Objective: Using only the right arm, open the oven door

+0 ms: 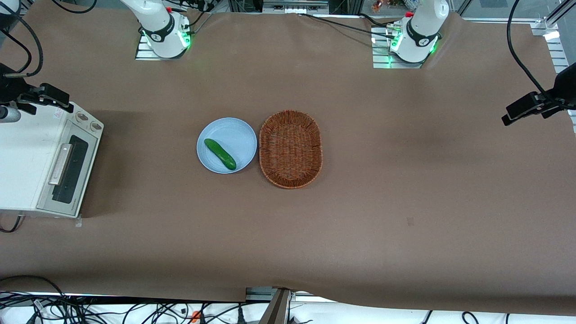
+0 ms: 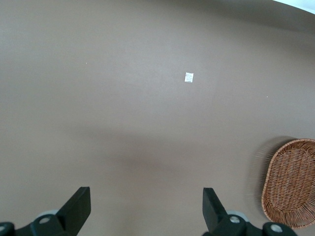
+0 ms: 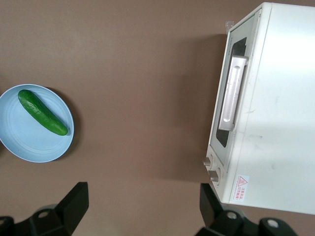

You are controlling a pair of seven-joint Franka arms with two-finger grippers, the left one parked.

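Oven (image 1: 27,157) sits at the working arm's end of the tabletop (image 1: 405,202), hard against that edge, about midway between the base-side edge and the camera-side edge. Oven door (image 1: 67,171) is shut and faces in toward the tabletop middle. Silver bar handle (image 1: 60,164) runs along the door's upper edge, long axis parallel to the tabletop's short edge, so the bar runs from nearer the front camera to farther from it. End effector (image 3: 142,206) is released, fingers spread wide, nothing between them. It hangs well above the tabletop near the knob-side corner of the oven, on the side farther from the front camera, clear of the door. In the wrist view the handle (image 3: 232,93) lies ahead of the fingers and off toward the oven body, knobs (image 3: 211,167) nearer than the bar. My read: descend and advance along the door face to the bar's middle, with the finger gap straddling the bar crosswise. Plate with cucumber (image 1: 220,154) and basket (image 1: 290,149) sit mid-tabletop, well apart from the door's swing.
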